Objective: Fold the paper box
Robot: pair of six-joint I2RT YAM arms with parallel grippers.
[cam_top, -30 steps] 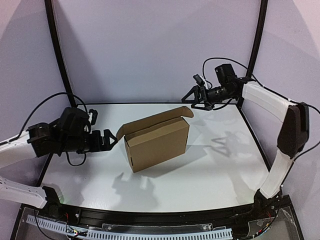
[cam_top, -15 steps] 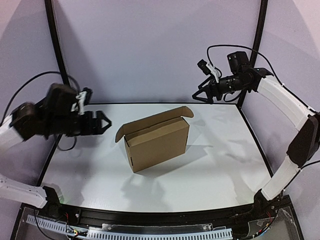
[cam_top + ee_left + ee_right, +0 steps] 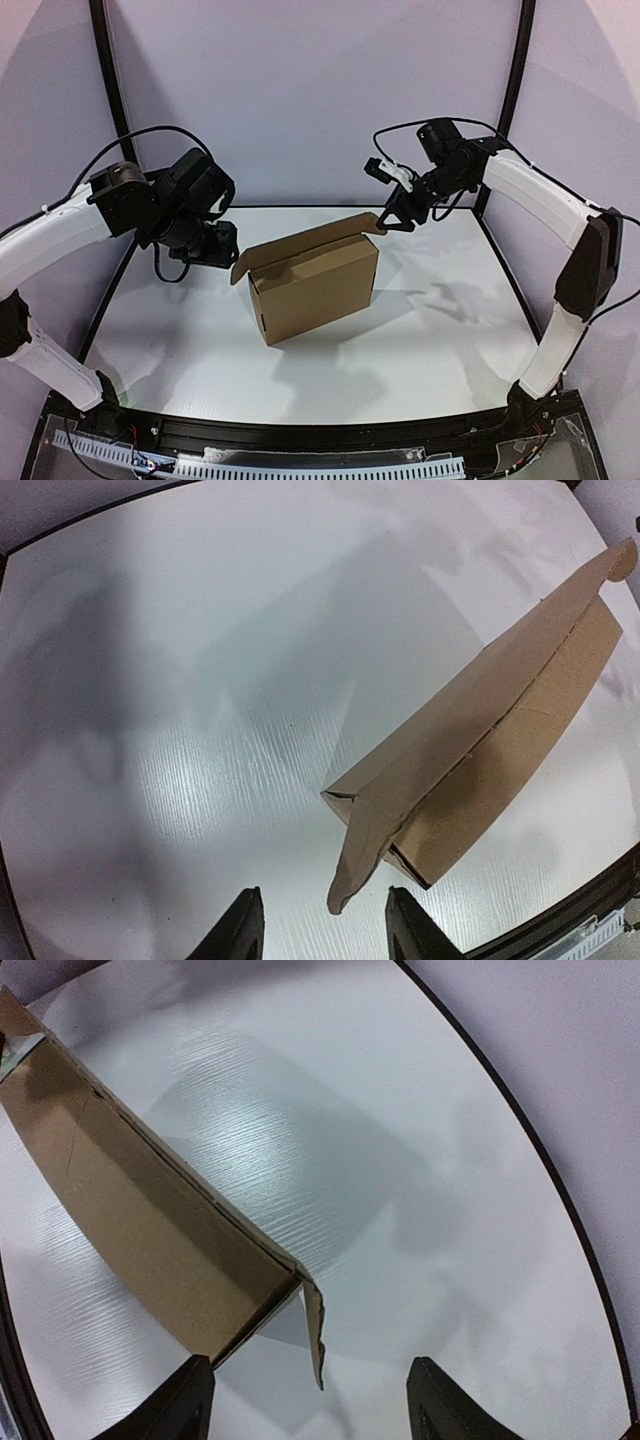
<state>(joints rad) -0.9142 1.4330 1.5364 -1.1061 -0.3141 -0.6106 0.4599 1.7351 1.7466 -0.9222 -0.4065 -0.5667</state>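
Arms angled down over paper box [image 3: 315, 285] | left tool [image 3: 322, 920], right tool [image 3: 310, 1390]: fingers apart, each straddling an end flap, gripping nothing.

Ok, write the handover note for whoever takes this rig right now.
Left gripper: open, holding nothing, by the left end of the paper box.
Right gripper: open, holding nothing, by the box's right end.
Box: stands in the middle of the table.
Done: walls are up and the body is formed.
Left: the lid is ajar and the side tabs stick out. Tuck them in, then shut the lid.
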